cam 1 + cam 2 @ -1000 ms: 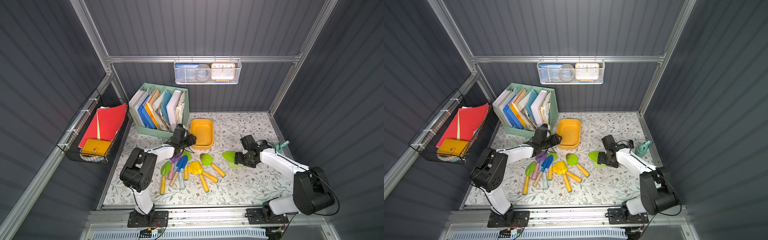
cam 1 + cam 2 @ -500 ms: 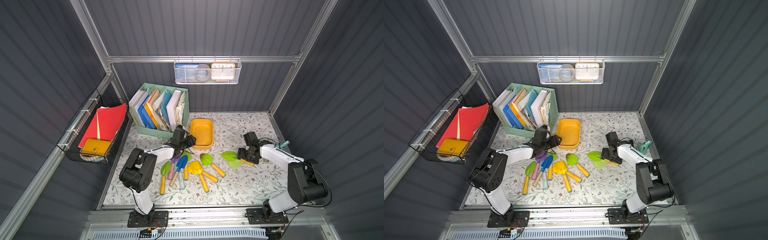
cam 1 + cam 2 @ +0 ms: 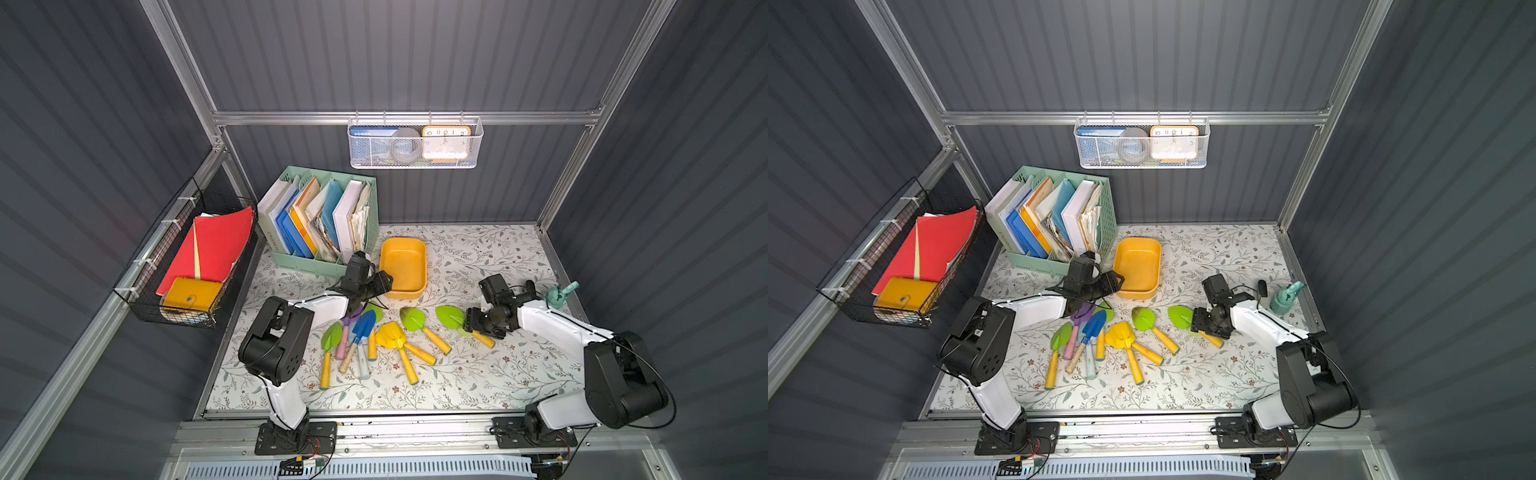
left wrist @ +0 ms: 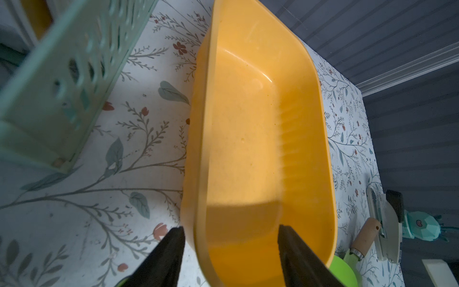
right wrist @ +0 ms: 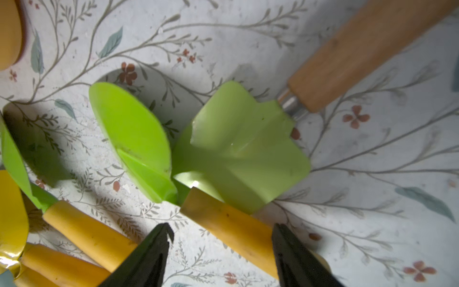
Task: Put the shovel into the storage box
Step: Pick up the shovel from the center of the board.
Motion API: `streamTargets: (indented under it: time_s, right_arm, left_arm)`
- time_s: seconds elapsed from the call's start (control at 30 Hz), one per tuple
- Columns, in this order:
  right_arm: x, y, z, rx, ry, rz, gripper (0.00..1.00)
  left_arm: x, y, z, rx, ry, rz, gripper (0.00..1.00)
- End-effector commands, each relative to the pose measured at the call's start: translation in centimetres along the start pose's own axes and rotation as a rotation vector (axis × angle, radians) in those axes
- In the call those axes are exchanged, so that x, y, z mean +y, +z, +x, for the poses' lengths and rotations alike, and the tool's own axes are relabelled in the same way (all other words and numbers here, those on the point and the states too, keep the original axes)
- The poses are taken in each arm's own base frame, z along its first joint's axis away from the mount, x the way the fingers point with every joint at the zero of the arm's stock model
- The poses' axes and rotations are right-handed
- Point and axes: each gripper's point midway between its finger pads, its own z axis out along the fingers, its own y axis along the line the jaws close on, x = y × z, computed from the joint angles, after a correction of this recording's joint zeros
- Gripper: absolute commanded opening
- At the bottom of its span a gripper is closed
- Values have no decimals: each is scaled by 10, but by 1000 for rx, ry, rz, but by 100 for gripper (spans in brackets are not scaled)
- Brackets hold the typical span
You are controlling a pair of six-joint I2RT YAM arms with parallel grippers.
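Right claw point(image 5: 221, 228), spread, straddles the yellow handle of the green shovel point(image 5: 211, 213) lying on the bench point(image 5: 360, 198); left claw point(image 4: 230, 228), spread, straddles the storage box point(image 4: 248, 124) wall.

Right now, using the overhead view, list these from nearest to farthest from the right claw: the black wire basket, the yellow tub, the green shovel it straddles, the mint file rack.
1. Green shovel: directly under the right claw.
2. Yellow tub: further back, toward the middle.
3. Mint file rack: beyond the tub, at the back.
4. Black wire basket: hung on the left wall.
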Motion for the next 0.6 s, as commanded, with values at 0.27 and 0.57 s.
streamTargets:
  time_s: [0.27, 0.57]
  right_arm:
    - [-5, 9, 20, 59, -108, 153, 48]
    - [2, 13, 29, 76, -169, 178, 38]
  left_arm:
    - [-6, -5, 0, -5, -10, 24, 65]
    - [-6, -9, -7, -20, -21, -4, 63]
